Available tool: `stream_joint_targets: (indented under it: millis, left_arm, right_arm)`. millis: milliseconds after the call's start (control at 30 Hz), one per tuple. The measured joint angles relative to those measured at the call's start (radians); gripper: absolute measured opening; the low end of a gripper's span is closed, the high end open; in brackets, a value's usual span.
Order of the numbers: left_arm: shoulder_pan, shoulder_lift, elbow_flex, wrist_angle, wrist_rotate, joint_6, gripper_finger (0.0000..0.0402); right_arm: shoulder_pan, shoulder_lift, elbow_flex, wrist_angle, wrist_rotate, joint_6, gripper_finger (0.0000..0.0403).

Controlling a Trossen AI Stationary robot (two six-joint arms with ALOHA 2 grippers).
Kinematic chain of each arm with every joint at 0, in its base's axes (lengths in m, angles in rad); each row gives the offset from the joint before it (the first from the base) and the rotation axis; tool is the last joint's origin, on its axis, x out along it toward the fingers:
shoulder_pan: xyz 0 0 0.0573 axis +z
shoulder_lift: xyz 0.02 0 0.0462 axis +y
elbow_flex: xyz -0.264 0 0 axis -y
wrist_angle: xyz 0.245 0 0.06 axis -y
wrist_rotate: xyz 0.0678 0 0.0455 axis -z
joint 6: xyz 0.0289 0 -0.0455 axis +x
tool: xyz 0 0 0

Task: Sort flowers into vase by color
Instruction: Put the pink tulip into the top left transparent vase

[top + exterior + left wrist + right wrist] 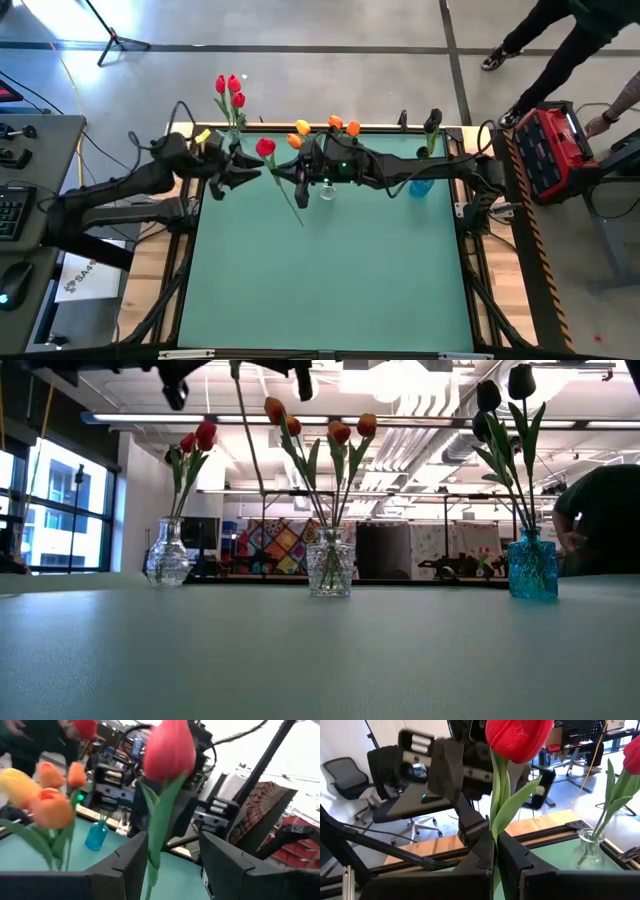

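Observation:
A red tulip (265, 148) is held above the table's far middle, and its stem (293, 205) slants toward the near edge. My right gripper (283, 177) is shut on that stem. My left gripper (252, 176) is open, its fingers (131, 860) by the same tulip's stem (152, 865) below the head (169, 750); I cannot tell if they touch it. A clear vase (168, 555) holds red tulips, a middle clear vase (330, 568) holds orange ones, and a blue vase (532, 568) holds dark ones. My right gripper pinches the red tulip's stem (495, 832), together with a leaf, between its two fingers, a short way below the head (517, 737). The fingers lie across the stem. The tulip is lifted clear of the table, and the rest of its stem (250, 440) hangs slanting below.
The three vases stand in a row along the table's far edge. The green table top (330, 290) stretches toward the near edge. A red case (555, 150) and a person (560, 30) are beyond the table's right side.

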Motion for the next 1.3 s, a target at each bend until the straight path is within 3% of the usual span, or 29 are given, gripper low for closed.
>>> stream_joint_targets:
  millis: [200, 500, 767, 900, 1133, 1300]
  left_arm:
    - [-0.062, 0.079, 0.000, 0.136, -0.020, 0.031, 0.0155]
    - [-0.094, 0.101, 0.001, 0.103, -0.168, 0.069, 0.0089]
    - [-0.094, 0.095, 0.001, 0.071, -0.229, 0.075, 0.0101]
    - [-0.095, 0.095, 0.001, 0.083, -0.230, 0.086, 0.0096]
    - [-0.124, 0.128, 0.001, 0.127, -0.222, 0.103, 0.0050]
    - [-0.134, 0.174, 0.001, 0.147, -0.221, 0.101, 0.0055]
  right_arm:
    - [0.000, 0.000, 0.000, -0.030, 0.000, 0.005, 0.0000]
    - [0.002, 0.000, 0.000, -0.046, 0.003, 0.007, 0.0000]
    - [0.004, -0.004, 0.000, -0.043, 0.000, 0.004, 0.0000]
    - [0.003, -0.008, 0.000, -0.055, -0.002, -0.002, 0.0000]
    - [0.001, -0.008, 0.000, -0.064, -0.027, -0.004, 0.0000]
    - [-0.002, -0.008, 0.000, -0.070, -0.038, -0.004, 0.0000]
